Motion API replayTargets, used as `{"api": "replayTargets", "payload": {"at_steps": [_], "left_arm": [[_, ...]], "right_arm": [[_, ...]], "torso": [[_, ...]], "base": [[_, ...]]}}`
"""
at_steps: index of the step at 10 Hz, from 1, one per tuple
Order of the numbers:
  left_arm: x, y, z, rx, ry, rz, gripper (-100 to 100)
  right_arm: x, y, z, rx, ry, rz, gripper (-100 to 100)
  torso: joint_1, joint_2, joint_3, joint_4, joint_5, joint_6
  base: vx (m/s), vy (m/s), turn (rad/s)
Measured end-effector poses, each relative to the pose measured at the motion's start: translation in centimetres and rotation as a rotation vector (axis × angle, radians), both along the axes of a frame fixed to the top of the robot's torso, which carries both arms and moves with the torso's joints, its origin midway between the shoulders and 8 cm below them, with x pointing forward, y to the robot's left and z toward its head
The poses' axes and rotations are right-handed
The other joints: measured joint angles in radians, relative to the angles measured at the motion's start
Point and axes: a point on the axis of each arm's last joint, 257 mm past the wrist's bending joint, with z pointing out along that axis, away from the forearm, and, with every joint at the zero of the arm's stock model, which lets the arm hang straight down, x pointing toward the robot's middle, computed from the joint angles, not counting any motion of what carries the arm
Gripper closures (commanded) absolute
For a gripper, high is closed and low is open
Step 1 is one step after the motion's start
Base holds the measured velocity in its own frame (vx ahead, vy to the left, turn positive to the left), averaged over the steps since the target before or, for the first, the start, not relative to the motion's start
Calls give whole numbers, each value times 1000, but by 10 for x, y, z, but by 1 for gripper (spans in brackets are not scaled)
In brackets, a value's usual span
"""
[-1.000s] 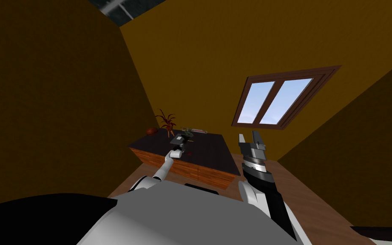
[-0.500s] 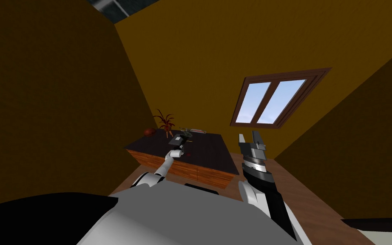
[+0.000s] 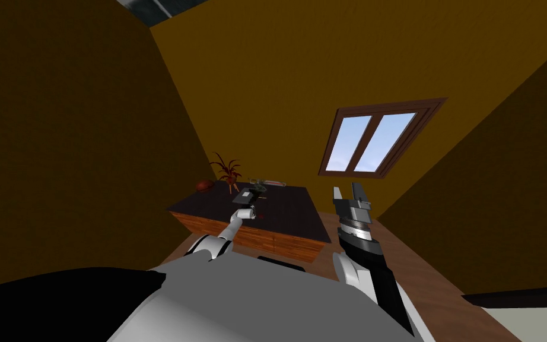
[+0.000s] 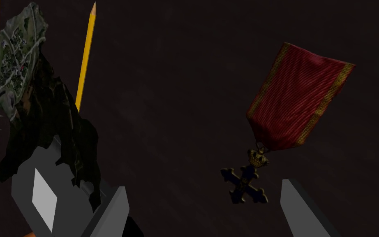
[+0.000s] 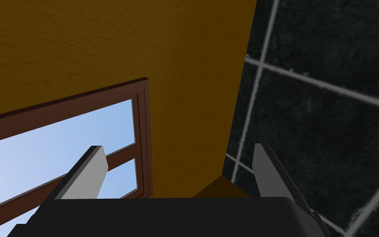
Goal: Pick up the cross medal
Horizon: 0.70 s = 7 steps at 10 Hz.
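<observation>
Over dark tabletop [image 4: 176,103], parted fingers [image 4: 299,210] of left end effector [image 4: 204,186] flank cross medal [image 4: 287,123].

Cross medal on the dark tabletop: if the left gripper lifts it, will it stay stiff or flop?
Probably floppy: the ribbon looks like cloth and joins the dark cross by a ring, so the ungripped part would likely dangle. The cross medal lies flat on the tabletop, so pinching it may be awkward. It looks light.
</observation>
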Motion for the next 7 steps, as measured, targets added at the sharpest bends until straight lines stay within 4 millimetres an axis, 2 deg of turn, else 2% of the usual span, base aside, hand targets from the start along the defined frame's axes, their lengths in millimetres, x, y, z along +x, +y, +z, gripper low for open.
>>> {"api": "replayTargets", "payload": {"at_steps": [7], "left_arm": [[-34, 5, -29, -54, 193, 52, -100]], "right_arm": [[0, 0, 0, 0, 0, 0, 0]], "torso": [[0, -1, 0, 0, 0, 0]], "base": [[24, -15, -67]]}}
